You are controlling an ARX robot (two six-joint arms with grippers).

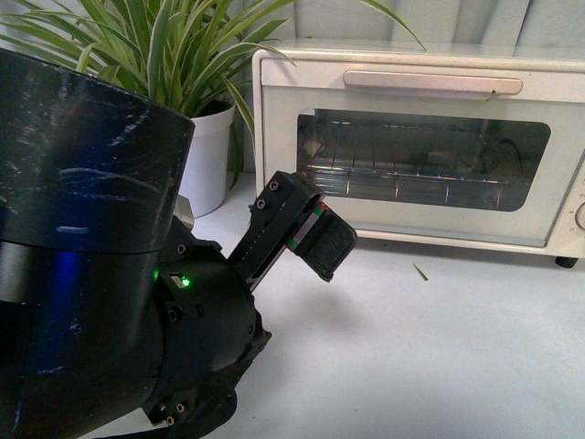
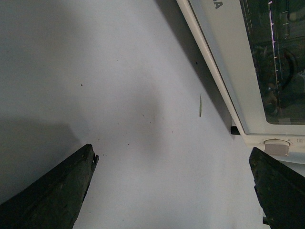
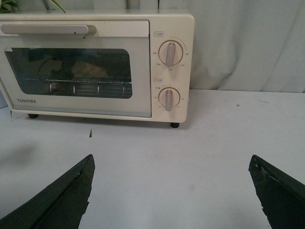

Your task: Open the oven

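Left claw (image 2: 171,152) hung released, its two dark fingers (image 2: 62,191) spread wide over the bare white desk (image 2: 95,86), grasping nothing. Right claw (image 3: 171,160) was likewise released and empty, low above the desk and facing the oven's front. Beyond both, the oven (image 1: 274,137) stood along the far edge of the desk, toward its far right corner. Its glass door (image 1: 420,165) was shut, with a wire rack (image 1: 402,178) visible inside. A long pale bar handle (image 1: 431,82) ran across the top of the door. A potted plant (image 1: 210,155) stood just beside the oven, nearer the far left corner. By my judgement the task was at the approach step, since neither claw touched the oven. The next move likely called for lifting one claw to the bar handle, clenching around it, then pulling outward and down.
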